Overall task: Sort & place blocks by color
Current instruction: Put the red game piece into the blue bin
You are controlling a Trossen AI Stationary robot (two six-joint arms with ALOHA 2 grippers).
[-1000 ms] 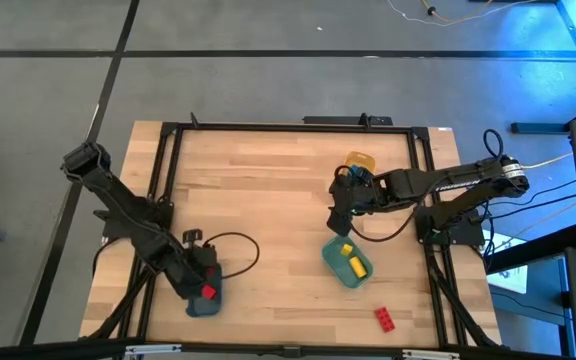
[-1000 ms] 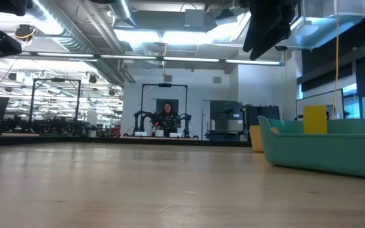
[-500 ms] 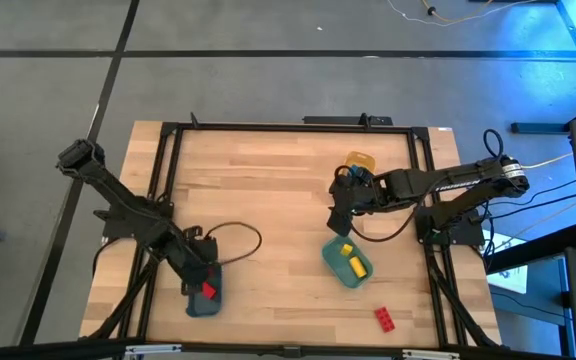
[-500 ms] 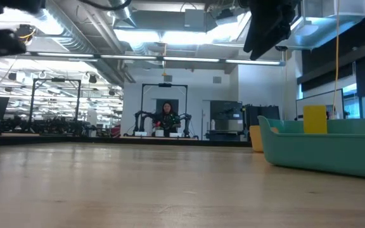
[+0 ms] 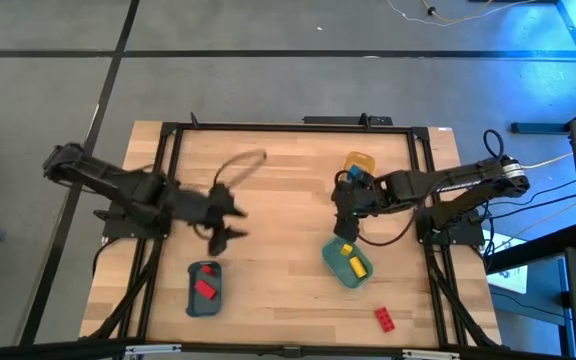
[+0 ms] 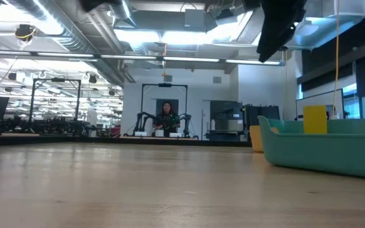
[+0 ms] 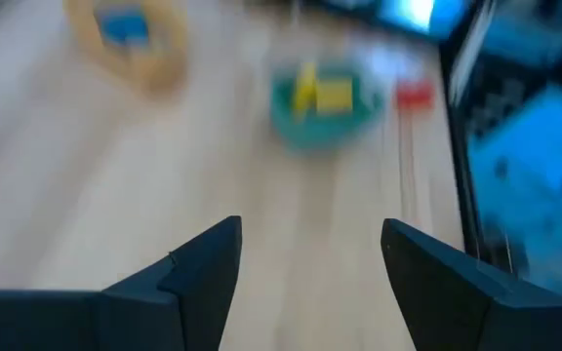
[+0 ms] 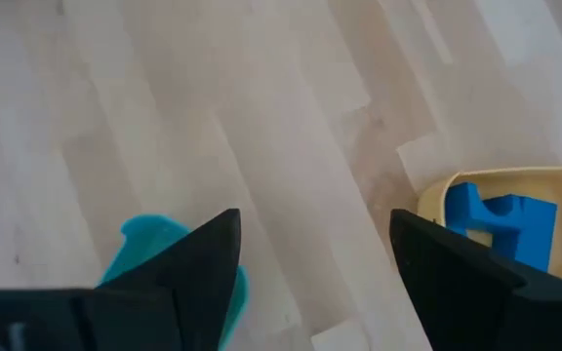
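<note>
On the wooden table (image 5: pixel 278 170), a red block (image 5: pixel 205 290) lies in the slate tray (image 5: pixel 192 303) and another red block (image 5: pixel 384 319) sits loose near the front edge. The left gripper (image 5: pixel 230 218) hangs wide and empty mid-table; the right gripper (image 5: pixel 344 228), spread and empty, hovers beside the teal tray (image 5: pixel 334 262). Whichever fetches the loose block should drop straight down, fingers straddling it.

Table (image 5: pixel 288 190) centre bare — trays flank it: slate-blue tray (image 5: pixel 204 290), teal tray (image 5: pixel 347 263), yellow tray (image 5: pixel 360 161).
</note>
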